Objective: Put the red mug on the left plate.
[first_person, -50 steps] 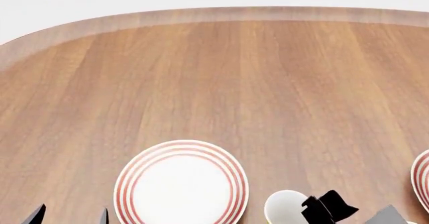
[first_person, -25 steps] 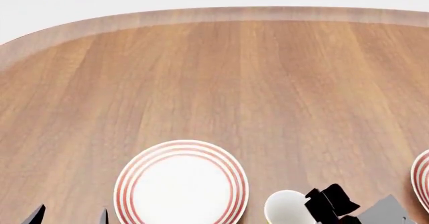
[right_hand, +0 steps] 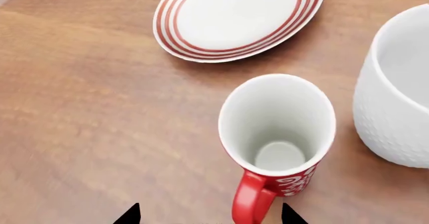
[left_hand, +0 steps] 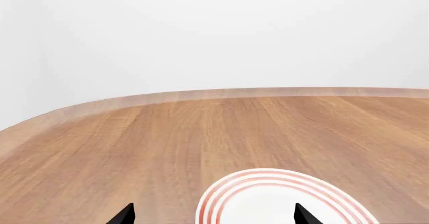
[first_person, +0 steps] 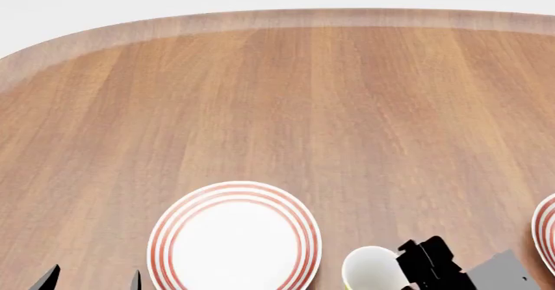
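The red mug (right_hand: 278, 133) stands upright in the right wrist view, white inside, with its red handle (right_hand: 249, 200) pointing at my right gripper (right_hand: 208, 216). That gripper is open, and the handle lies between its fingertips, nearer one of them. The left plate (first_person: 234, 238), white with red rings, lies flat at the head view's bottom centre. My left gripper (first_person: 91, 282) is open and empty just left of it. The plate also shows in the left wrist view (left_hand: 282, 199). I cannot make out the red mug in the head view.
A large white mug (right_hand: 395, 93) stands close beside the red mug. A ringed plate (right_hand: 238, 15) lies beyond them; which plate it is I cannot tell. A mug with a yellowish edge (first_person: 373, 268) sits by my right arm (first_person: 429, 264). The second plate's rim (first_person: 546, 238) shows far right.
The black end of my right arm has shifted and turned slightly at the head view's bottom right. The left plate and the left fingertips have not moved.
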Controlling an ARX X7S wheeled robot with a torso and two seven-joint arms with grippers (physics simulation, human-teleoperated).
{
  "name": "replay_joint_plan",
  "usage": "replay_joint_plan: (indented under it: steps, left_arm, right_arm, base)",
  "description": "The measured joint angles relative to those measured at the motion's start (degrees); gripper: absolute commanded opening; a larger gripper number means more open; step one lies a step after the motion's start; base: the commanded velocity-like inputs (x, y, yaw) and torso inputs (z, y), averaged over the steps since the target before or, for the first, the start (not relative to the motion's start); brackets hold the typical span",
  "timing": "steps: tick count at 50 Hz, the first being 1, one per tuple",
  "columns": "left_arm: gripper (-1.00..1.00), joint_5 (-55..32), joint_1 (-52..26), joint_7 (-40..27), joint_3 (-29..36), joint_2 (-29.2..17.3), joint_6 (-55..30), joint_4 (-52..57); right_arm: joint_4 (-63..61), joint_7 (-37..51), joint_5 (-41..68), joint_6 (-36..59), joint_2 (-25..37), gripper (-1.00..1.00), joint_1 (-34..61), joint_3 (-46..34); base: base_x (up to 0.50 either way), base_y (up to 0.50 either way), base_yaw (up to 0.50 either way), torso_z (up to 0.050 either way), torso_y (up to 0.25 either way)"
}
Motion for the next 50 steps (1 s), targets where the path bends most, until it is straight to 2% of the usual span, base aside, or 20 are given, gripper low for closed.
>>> replay_joint_plan:
  steps: [50]
  left_arm:
    - [1.0, -0.72, -0.32, -1.43, 1.35, -1.22, 0.32, -0.13]
  right_arm:
    - [8.44, -0.24, 3.41, -4.12, 1.78, 1.0, 2.64, 0.6]
  base:
    - [0.0, 0.0, 0.0, 0.0, 0.0]
